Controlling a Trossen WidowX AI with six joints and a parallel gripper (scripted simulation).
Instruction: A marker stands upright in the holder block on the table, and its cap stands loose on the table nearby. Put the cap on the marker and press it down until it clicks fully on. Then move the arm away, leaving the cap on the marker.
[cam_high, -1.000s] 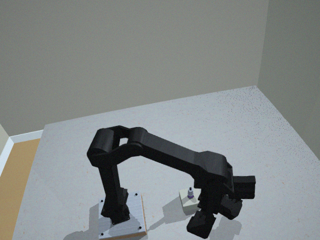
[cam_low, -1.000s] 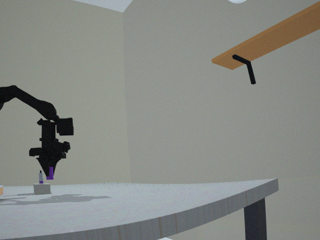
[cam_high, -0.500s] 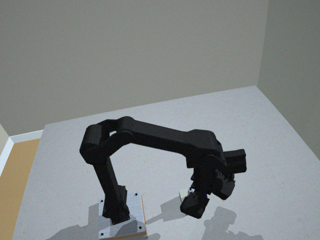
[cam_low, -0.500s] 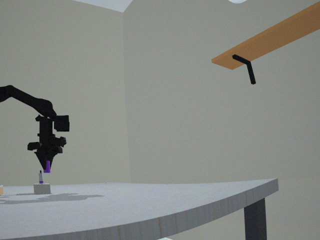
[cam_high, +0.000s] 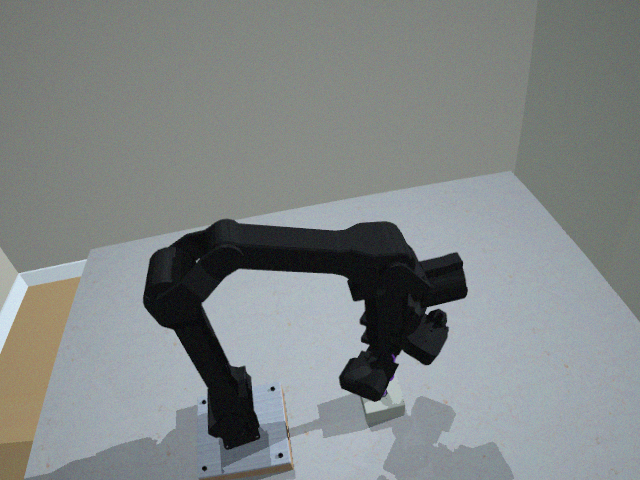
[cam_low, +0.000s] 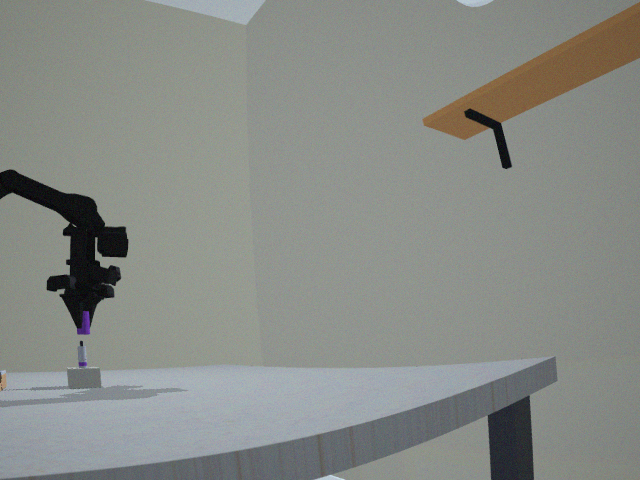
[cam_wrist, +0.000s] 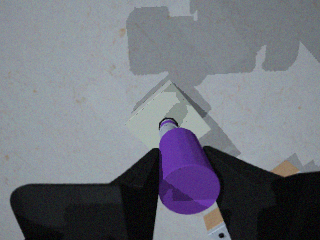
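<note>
Exterior view shows our gripper (cam_low: 83, 316) clamped on the purple cap (cam_low: 83, 323), hanging just above the marker (cam_low: 81, 355) standing in the holder block (cam_low: 83, 377). We judge the cap light, rigid and smooth, so it could slip under pressing; we'd grip its upper sides, open end down

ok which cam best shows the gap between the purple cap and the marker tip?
Exterior: side-on, the purple cylindrical cap in the black gripper hangs clear above the upright marker. Wrist looks down the cap, so only the tip's rim peeks out. Top: the arm hides nearly all.
</note>
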